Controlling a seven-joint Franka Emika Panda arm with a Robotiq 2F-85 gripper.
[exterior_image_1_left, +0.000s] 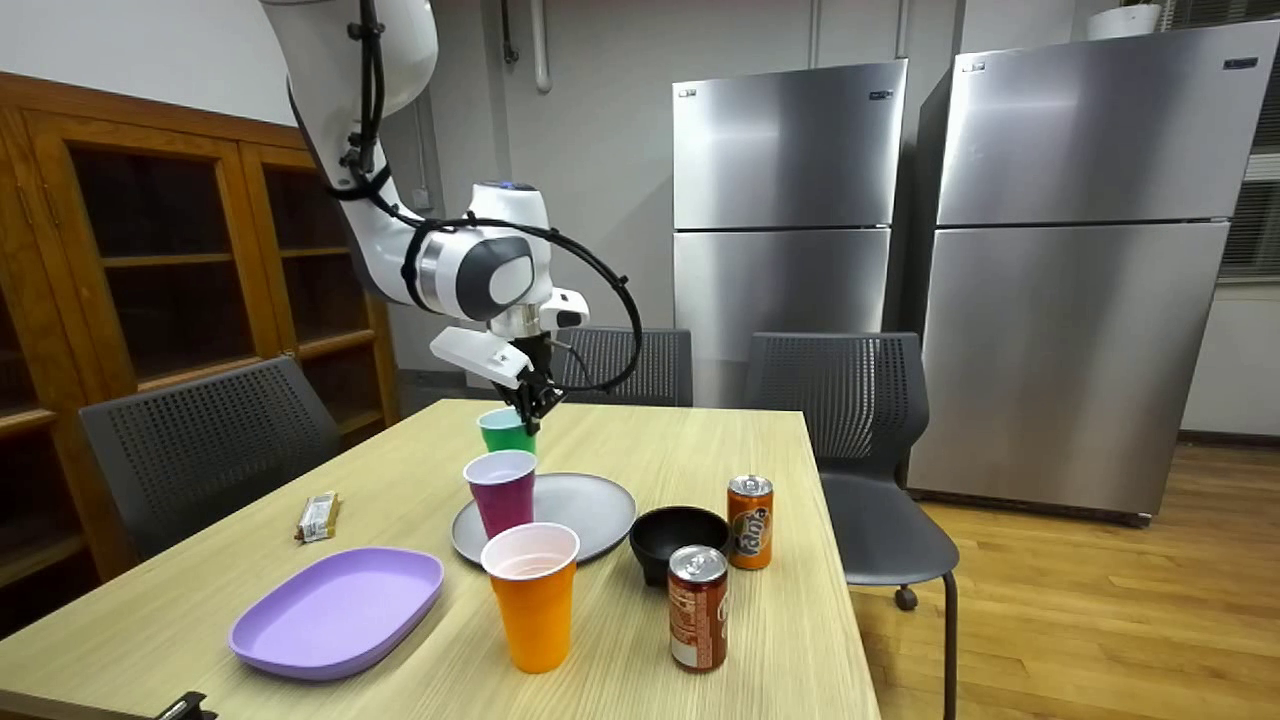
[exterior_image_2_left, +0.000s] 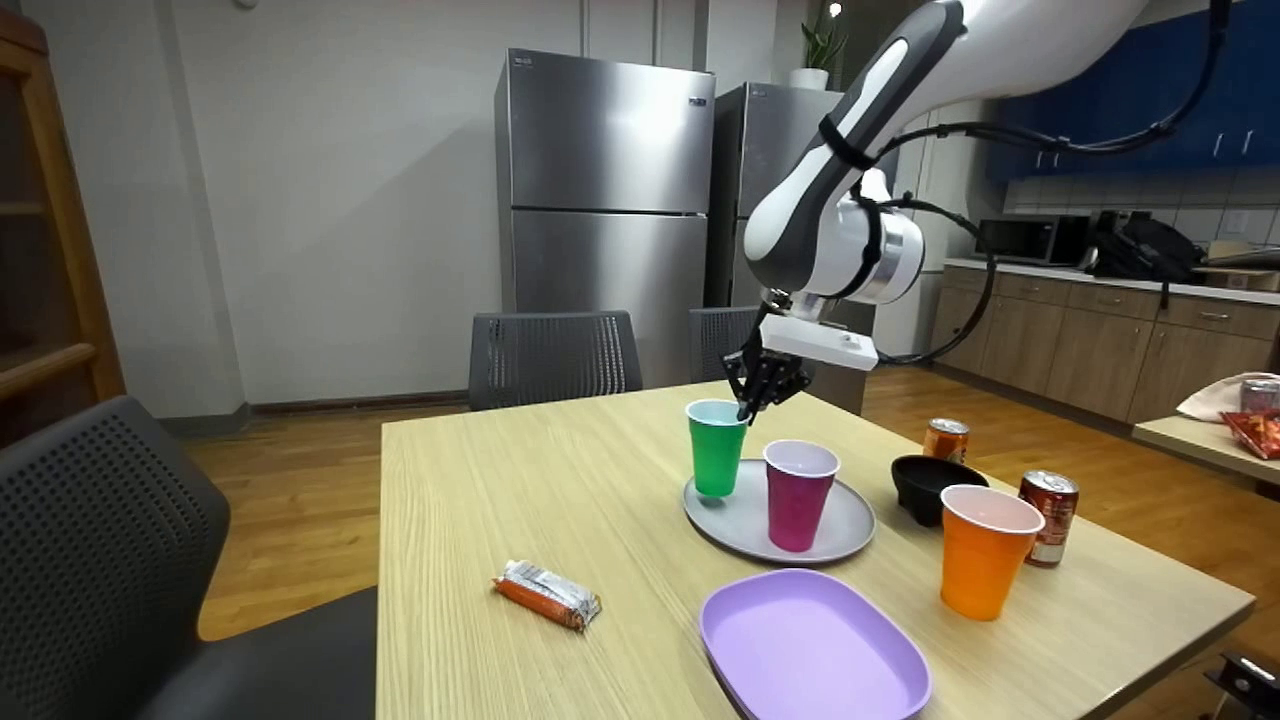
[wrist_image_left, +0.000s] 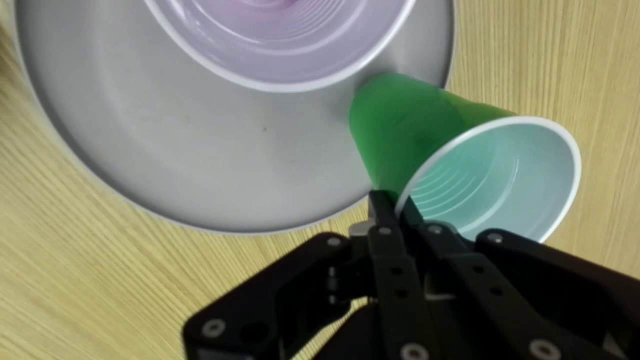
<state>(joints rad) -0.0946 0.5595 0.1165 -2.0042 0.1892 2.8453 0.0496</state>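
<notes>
My gripper (wrist_image_left: 395, 202) is shut on the rim of a green cup (wrist_image_left: 400, 125), one finger outside its wall and the other inside. In the wrist view the cup leans, its pale inside showing, and its base overlaps the edge of a grey plate (wrist_image_left: 200, 165). Whether that base touches the plate I cannot tell. A magenta cup (exterior_image_2_left: 795, 510) stands upright on the plate, close to the green one. In both exterior views the gripper (exterior_image_1_left: 532, 422) reaches down to the green cup (exterior_image_1_left: 505, 432), partly hidden behind the magenta cup (exterior_image_1_left: 503, 500) in an exterior view.
On the table are an orange cup (exterior_image_1_left: 535, 610), a purple plate (exterior_image_1_left: 340, 610), a black bowl (exterior_image_1_left: 675, 535), an orange can (exterior_image_1_left: 750, 525), a red-brown can (exterior_image_1_left: 697, 610) and a wrapped bar (exterior_image_2_left: 548, 595). Dark chairs (exterior_image_1_left: 840, 400) stand around the table edges.
</notes>
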